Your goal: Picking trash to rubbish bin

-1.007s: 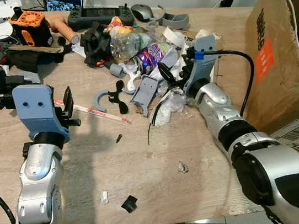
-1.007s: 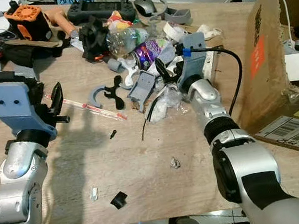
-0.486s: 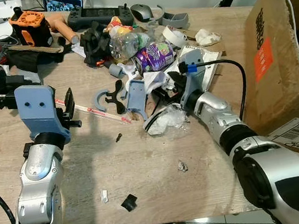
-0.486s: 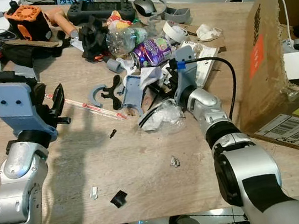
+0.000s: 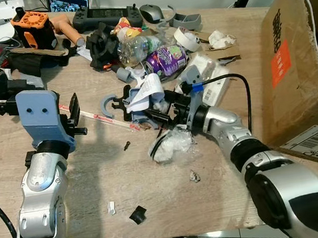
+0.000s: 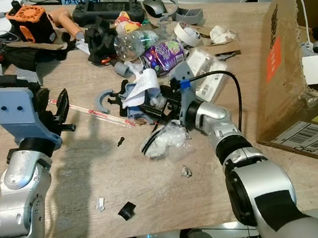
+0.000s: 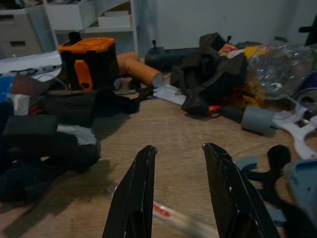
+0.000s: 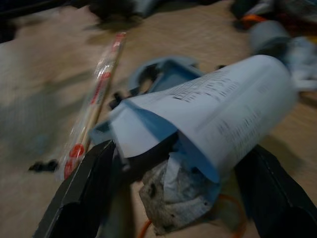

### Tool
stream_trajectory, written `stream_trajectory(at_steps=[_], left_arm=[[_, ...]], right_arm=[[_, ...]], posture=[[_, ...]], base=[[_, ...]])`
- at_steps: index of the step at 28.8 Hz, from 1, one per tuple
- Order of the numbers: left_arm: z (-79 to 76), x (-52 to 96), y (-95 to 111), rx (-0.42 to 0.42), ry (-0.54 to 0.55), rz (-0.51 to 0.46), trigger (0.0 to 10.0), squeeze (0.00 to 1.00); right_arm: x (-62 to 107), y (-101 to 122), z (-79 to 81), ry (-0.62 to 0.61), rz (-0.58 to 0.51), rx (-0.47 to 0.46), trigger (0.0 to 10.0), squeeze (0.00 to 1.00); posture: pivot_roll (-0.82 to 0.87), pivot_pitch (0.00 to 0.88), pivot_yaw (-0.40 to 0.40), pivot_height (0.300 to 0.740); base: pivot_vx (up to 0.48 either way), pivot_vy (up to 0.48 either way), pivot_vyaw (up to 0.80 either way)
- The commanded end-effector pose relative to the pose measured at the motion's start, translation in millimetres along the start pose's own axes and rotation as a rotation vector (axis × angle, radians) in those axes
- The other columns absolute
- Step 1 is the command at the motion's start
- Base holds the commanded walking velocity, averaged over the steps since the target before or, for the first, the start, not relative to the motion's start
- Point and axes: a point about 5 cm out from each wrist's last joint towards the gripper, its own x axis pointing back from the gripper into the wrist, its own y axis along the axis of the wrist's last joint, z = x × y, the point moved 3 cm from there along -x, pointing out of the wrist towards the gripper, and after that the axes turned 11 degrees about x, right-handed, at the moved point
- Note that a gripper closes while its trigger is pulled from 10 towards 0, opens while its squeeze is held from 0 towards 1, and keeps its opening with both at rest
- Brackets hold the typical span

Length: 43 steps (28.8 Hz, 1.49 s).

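On bench mid-pile | right tool lying wide open around curled receipt and crumpled trash | left tool hovering parted, holding nothing, near wrapped straw

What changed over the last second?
The right hand swept leftward across the table, dragging the clear plastic bag and curled paper receipt with it, its fingers open around them. The left hand stayed raised and open.

We see the trash pile mid-table, a cardboard box to its right, scraps near the front edge.
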Motion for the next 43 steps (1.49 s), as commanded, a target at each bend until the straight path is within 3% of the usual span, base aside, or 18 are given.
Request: stream_trajectory(at_steps=[1, 14, 19, 24, 28, 31, 33, 38, 40, 41, 43], left_arm=[[0.8, 1.8, -6, 0.006, -0.008, 0.022, 10.0, 0.00], [-4.7, 0.3, -9, 0.031, -0.023, 0.015, 10.0, 0.00], [-7.6, -0.8, -10, 0.041, -0.029, 0.010, 10.0, 0.00], [-10.1, -1.9, -10, 0.050, -0.037, 0.003, 10.0, 0.00], [-11.8, -4.1, -8, 0.057, -0.044, -0.009, 10.0, 0.00], [-10.6, -8.6, -4, 0.056, -0.047, -0.030, 10.0, 0.00], [-10.1, -10.4, -3, 0.056, -0.047, -0.035, 10.0, 0.00], [-9.5, -13.6, -2, 0.055, -0.044, -0.041, 10.0, 0.00], [-5.8, -17.9, -3, 0.038, -0.015, -0.036, 10.0, 0.00], [-1.8, -21.4, -4, 0.035, 0.014, -0.042, 10.0, 0.00], [-0.5, -22.6, -4, 0.038, 0.020, -0.045, 10.0, 0.00]], right_arm=[[4.5, -13, 9.8, 0.051, 0.037, -0.013, 10.0, 0.00], [17.0, 0, 52.7, 0.456, -0.076, 0.050, 10.0, 0.00], [24.1, 7, 60.4, 0.548, -0.081, 0.057, 10.0, 0.00], [25.3, 18, 53.8, 0.537, -0.101, 0.088, 10.0, 0.00], [22.8, 42, 37.4, 0.475, -0.155, 0.125, 10.0, 0.00], [17.2, 97, 13.1, 0.362, -0.286, 0.174, 10.0, 0.00], [15.7, 113, 7.0, 0.338, -0.323, 0.182, 10.0, 0.00], [13.0, 127, 2.4, 0.318, -0.344, 0.182, 10.0, 0.00], [1.2, 132, -2.8, 0.228, -0.306, 0.202, 10.0, 0.00], [-8.5, 128, 0.7, 0.170, -0.282, 0.191, 10.0, 0.29], [-10.5, 127, 4.5, 0.173, -0.284, 0.179, 10.0, 0.29]], posture=[[0.13, 0.318, -0.094, 0.740], [0.10, 0.314, -0.107, 0.740], [0.10, 0.312, -0.108, 0.740], [0.09, 0.309, -0.108, 0.740], [0.09, 0.299, -0.108, 0.740], [0.09, 0.278, -0.104, 0.740], [0.09, 0.272, -0.103, 0.740], [0.09, 0.260, -0.101, 0.740], [0.08, 0.245, -0.095, 0.740], [0.07, 0.241, -0.092, 0.740], [0.07, 0.240, -0.092, 0.740]], base=[[0.000, 0.000, 0.00], [0.000, 0.000, 0.00], [0.000, 0.000, 0.00], [0.000, 0.000, 0.00], [0.000, 0.000, 0.00], [0.000, 0.000, 0.00], [0.000, 0.000, 0.00], [0.000, 0.000, 0.00], [0.000, 0.000, 0.00], [0.000, 0.000, 0.00], [0.000, 0.000, 0.00]])
